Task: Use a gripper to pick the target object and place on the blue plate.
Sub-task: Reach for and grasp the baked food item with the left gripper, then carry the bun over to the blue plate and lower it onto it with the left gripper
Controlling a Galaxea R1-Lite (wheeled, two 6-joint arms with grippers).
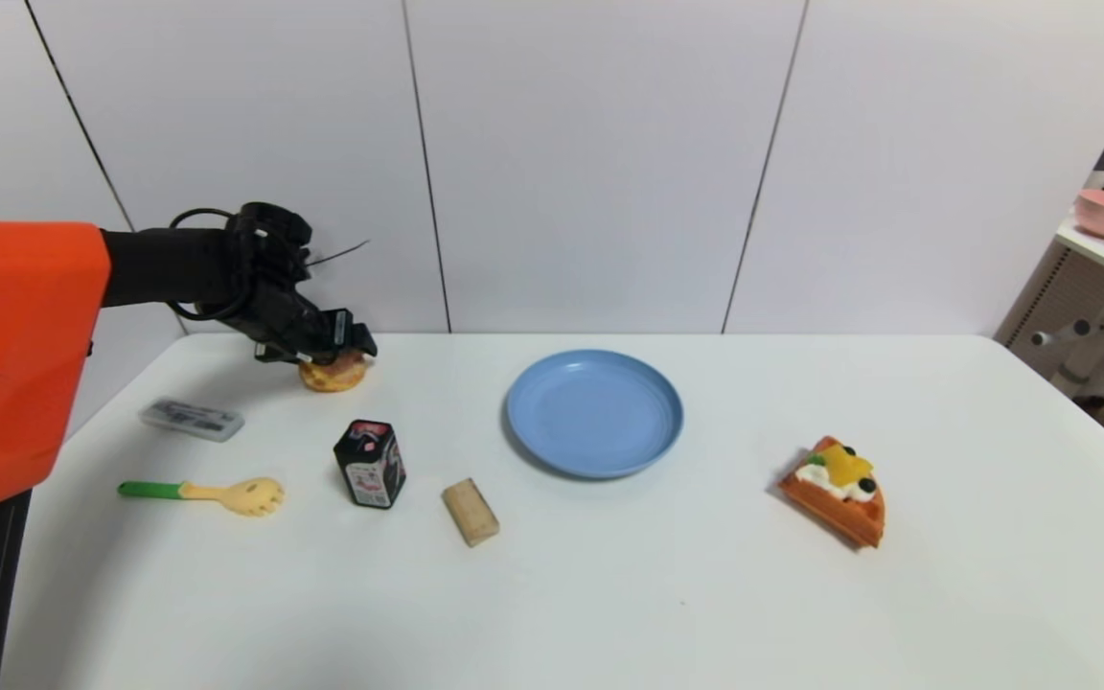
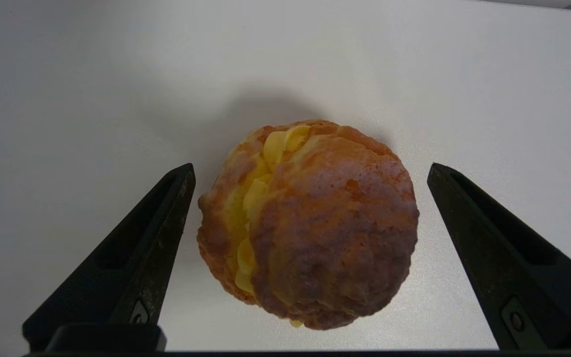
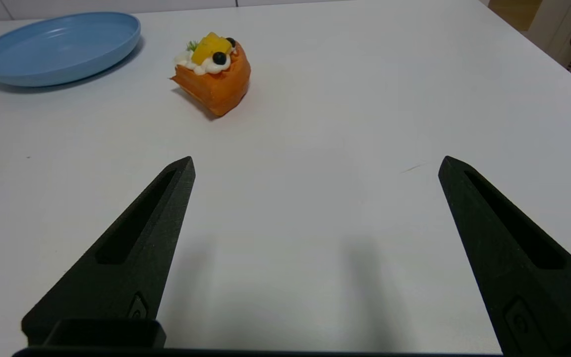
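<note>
Left gripper (image 1: pixel 327 353): I've got it down over the puff (image 1: pixel 333 373) at the far-left of the table (image 1: pixel 609 594); fingers spread, one on each side, not touching it in the wrist view.
Puff: on the table, yellow cream showing in the split, well left of the plate (image 1: pixel 594 412).
Plate: mid-table, nothing on it.
Right gripper (image 3: pixel 315 163): I see it only in its own wrist view, fingers wide apart over bare table, waffle (image 3: pixel 213 74) and plate beyond.
Other items: fork (image 1: pixel 202 494), black box (image 1: pixel 370 463), cork block (image 1: pixel 471 512), grey case (image 1: pixel 192 419).
</note>
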